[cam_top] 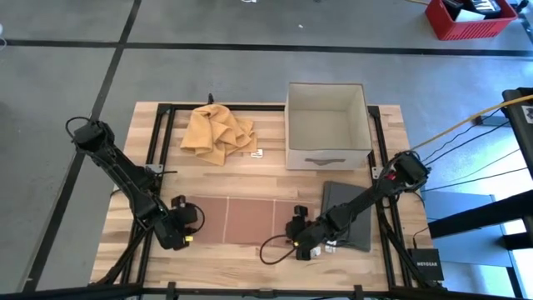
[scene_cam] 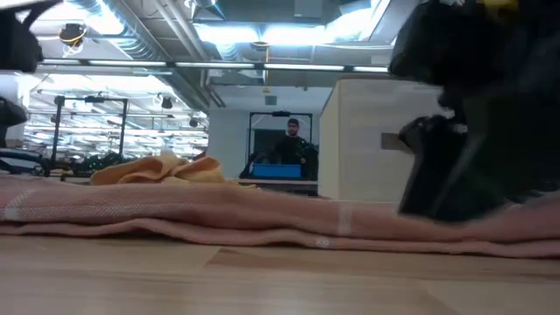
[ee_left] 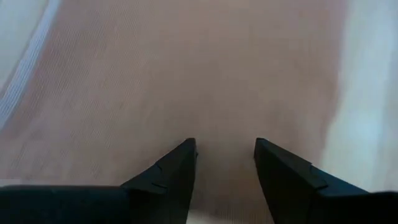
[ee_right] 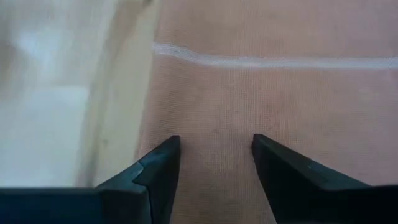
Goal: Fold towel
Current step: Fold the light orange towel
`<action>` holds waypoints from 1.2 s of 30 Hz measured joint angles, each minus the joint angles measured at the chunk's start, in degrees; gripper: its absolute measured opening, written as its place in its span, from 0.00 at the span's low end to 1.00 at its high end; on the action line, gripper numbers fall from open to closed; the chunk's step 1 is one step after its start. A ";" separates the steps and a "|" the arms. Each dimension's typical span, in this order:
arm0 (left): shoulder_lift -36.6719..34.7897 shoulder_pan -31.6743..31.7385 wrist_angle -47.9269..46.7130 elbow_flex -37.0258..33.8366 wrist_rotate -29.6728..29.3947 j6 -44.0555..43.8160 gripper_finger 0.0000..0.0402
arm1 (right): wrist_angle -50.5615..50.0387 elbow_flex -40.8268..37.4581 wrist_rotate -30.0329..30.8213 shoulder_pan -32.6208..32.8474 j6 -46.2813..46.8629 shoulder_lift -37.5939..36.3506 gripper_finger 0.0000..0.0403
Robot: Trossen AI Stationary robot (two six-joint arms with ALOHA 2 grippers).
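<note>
A pinkish-brown towel [cam_top: 241, 221] with pale stripes lies folded into a long strip on the near half of the wooden table. In the low view the towel [scene_cam: 219, 219] is a low ridge across the boards. My left gripper [cam_top: 181, 227] is low over its left end and open. In the left wrist view the cloth [ee_left: 186, 74] fills the space ahead of the gripper [ee_left: 225, 152]. My right gripper [cam_top: 301, 239] is low over the towel's right end and open. Ahead of this gripper [ee_right: 216, 149] runs a white stripe [ee_right: 261, 61]. My left gripper comes slanting down onto the towel's left end [ee_left: 224, 124], with one open finger on either side of a strip of cloth; whether the tips touch it I cannot tell. My right gripper stands the same way over the right end [ee_right: 214, 118], near its edge; whether it touches I cannot tell.
A heap of yellow cloth [cam_top: 218, 133] lies at the far left of the table. An open beige box [cam_top: 327, 125] stands at the far right. A folded dark grey towel [cam_top: 350, 215] lies right of the pink one. A person [scene_cam: 293, 140] stands in the room beyond.
</note>
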 joint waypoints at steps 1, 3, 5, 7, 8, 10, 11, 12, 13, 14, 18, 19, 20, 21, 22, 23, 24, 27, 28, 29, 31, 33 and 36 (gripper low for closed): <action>0.00 -0.16 -1.82 0.00 0.69 -1.04 0.39 | -0.73 0.25 -0.02 0.00 0.08 0.34 0.51; 0.01 -0.62 -5.41 0.00 1.44 -2.80 0.39 | -2.26 0.35 -0.20 0.00 0.15 0.64 0.51; 0.13 -1.51 -8.67 -0.19 1.41 -5.70 0.39 | -3.38 0.39 0.08 0.27 0.21 0.64 0.51; 0.13 -2.18 -8.98 -1.13 1.19 -7.52 0.39 | -3.37 0.31 1.00 0.26 0.32 0.64 0.51; 0.11 -2.40 -8.57 -1.53 1.01 -8.40 0.39 | -2.68 0.24 1.16 0.26 0.31 0.69 0.51; 0.07 -2.65 -8.56 -1.92 0.86 -9.55 0.39 | -0.73 0.11 1.09 0.24 0.26 0.77 0.51; 0.03 -2.63 -8.62 -1.86 0.90 -9.73 0.39 | 0.13 0.11 0.99 0.24 0.22 0.84 0.51; -0.17 -2.61 -8.97 -1.51 1.26 -9.85 0.39 | 0.52 0.16 0.83 0.24 0.28 0.88 0.51; -0.45 -2.60 -9.70 -0.83 1.65 -9.75 0.39 | 0.18 0.46 0.55 0.24 0.39 0.70 0.51; -0.97 -2.60 -10.27 0.12 2.06 -9.25 0.39 | -0.55 0.77 0.11 0.20 0.43 0.31 0.51; -3.94 -2.64 -9.50 5.43 1.71 -7.01 0.39 | -2.57 2.80 -1.26 0.20 0.90 -2.29 0.51; -4.44 -2.63 -8.99 6.42 1.04 -6.51 0.39 | -2.33 3.39 -1.00 0.22 0.88 -3.27 0.51; -4.87 -2.63 -7.88 7.32 -0.59 -5.52 0.39 | -1.92 3.79 -0.23 0.26 0.57 -4.02 0.51; -5.09 -2.65 -5.89 7.79 -2.94 -4.65 0.39 | -1.23 4.02 0.85 0.26 0.28 -4.40 0.51; -5.14 -2.63 -3.61 7.83 -5.89 -2.98 0.39 | 0.06 4.02 2.35 0.26 -0.06 -4.48 0.51; -4.87 -2.63 -1.05 7.45 -9.09 -0.67 0.39 | 1.34 3.97 4.20 0.22 -0.27 -4.40 0.51; -4.28 -2.48 2.05 6.76 -12.05 1.96 0.39 | 2.83 3.89 6.15 0.20 -0.37 -4.16 0.51; -1.41 -1.02 9.81 4.12 -14.63 7.83 0.39 | 8.34 4.05 8.85 0.20 -1.96 -1.88 0.51; -0.38 -0.45 10.35 3.37 -14.25 8.10 0.39 | 9.54 3.98 9.12 0.20 -2.45 -0.72 0.51; 0.75 0.02 10.66 2.76 -13.72 7.80 0.39 | 10.89 3.98 9.17 0.20 -2.77 0.54 0.51; 3.00 0.38 11.08 1.35 -13.55 5.25 0.39 | 13.12 3.96 9.08 0.20 -2.92 2.80 0.51; 5.24 0.57 11.11 0.38 -12.82 3.70 0.39 | 15.26 3.98 9.32 0.20 -2.86 4.90 0.51; 8.09 0.50 9.64 -0.11 -7.67 2.80 0.39 | 15.31 3.98 10.03 0.20 -2.82 7.54 0.51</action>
